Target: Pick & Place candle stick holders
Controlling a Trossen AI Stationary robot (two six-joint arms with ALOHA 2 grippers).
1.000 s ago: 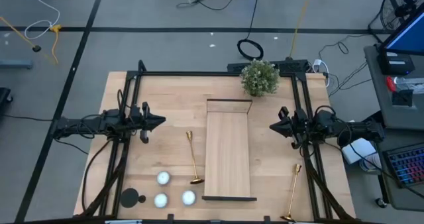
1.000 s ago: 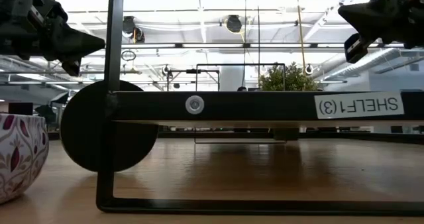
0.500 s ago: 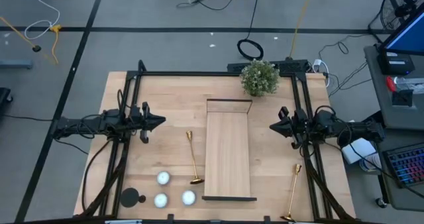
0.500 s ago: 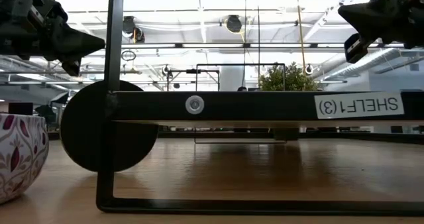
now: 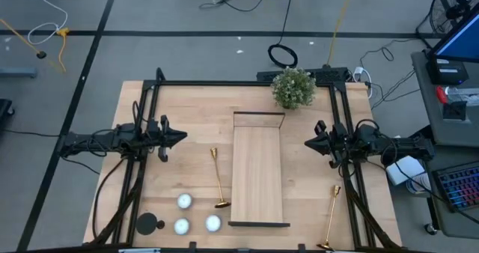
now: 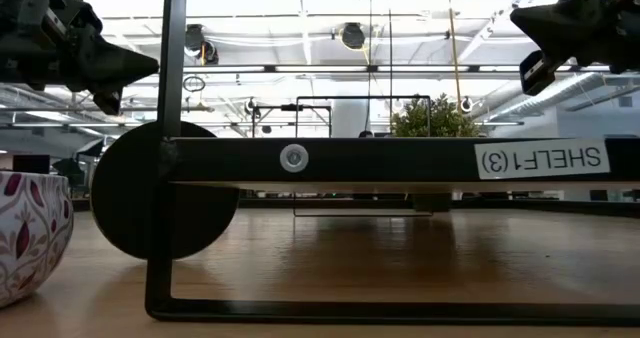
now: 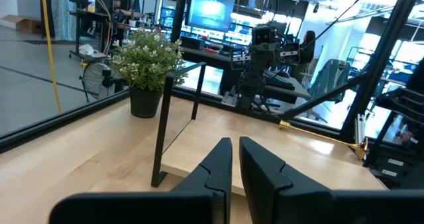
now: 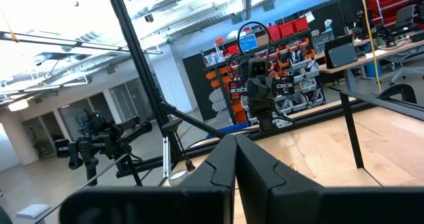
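You have both arms parked off the work: the left gripper point(image 5: 182, 138) hovers to the left of the long pale wooden stand with the thin black frame point(image 5: 258, 171), the right gripper point(image 5: 307, 142) to its right, each pointing in toward it. Both claws are pressed together and hold nothing, so no pick is under way.

The slim shiny gold candlestick with a round base point(image 5: 217, 178) lies on its side just left of the stand, base toward the near edge, within your left arm's reach. The second gold candlestick point(image 5: 330, 219) lies well to the right of the stand, near the table's front corner, which suits your right arm. The short black round-based holder point(image 5: 148, 224) sits far left of the stand, beside three small white round candles point(image 5: 184, 201)

A leafy potted plant point(image 5: 293, 87) stands just behind the stand's far end; judged from here, you should keep approaches clear of it
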